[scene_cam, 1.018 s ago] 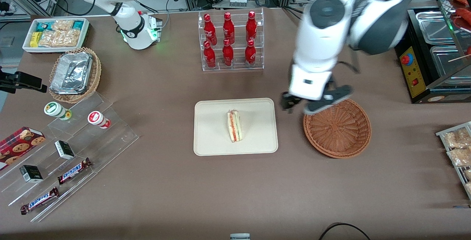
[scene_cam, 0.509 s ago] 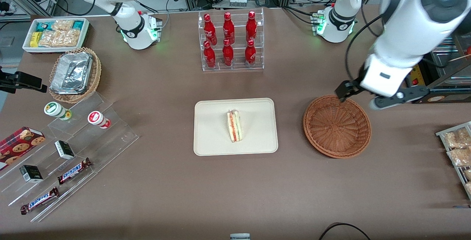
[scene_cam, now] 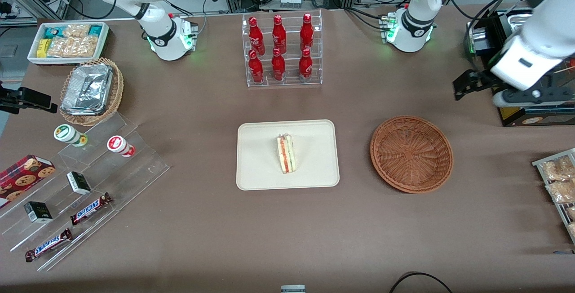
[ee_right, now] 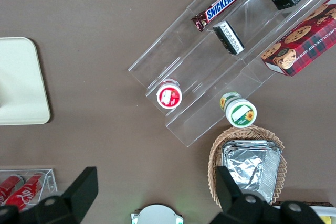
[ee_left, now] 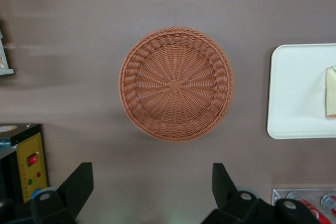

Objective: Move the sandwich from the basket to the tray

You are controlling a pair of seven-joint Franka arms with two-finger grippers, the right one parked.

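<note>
The sandwich [scene_cam: 286, 153] lies on the cream tray [scene_cam: 260, 162], near its middle, cut edge with orange-red and green filling showing. The reddish-brown basket [scene_cam: 411, 153] stands beside the tray toward the working arm's end and holds nothing. My left gripper [scene_cam: 481, 91] is open and empty, raised above the table, farther from the front camera than the basket and past it toward the working arm's end. The left wrist view shows the gripper [ee_left: 149, 174], the basket [ee_left: 176, 83], the tray's end [ee_left: 296, 93] and a slice of the sandwich [ee_left: 331, 92].
A clear rack of red bottles [scene_cam: 280, 50] stands farther back than the tray. A black appliance with a red button [scene_cam: 507, 86] is close to the gripper. Snack packets [scene_cam: 557, 180], acrylic steps with snack bars [scene_cam: 85, 185], a tan foil basket [scene_cam: 92, 91] and a white bin [scene_cam: 69, 41] line the table's ends.
My left gripper has swung from between tray and basket, across the basket's rim, toward the working arm's end and farther from the front camera. The sandwich has stayed on the tray.
</note>
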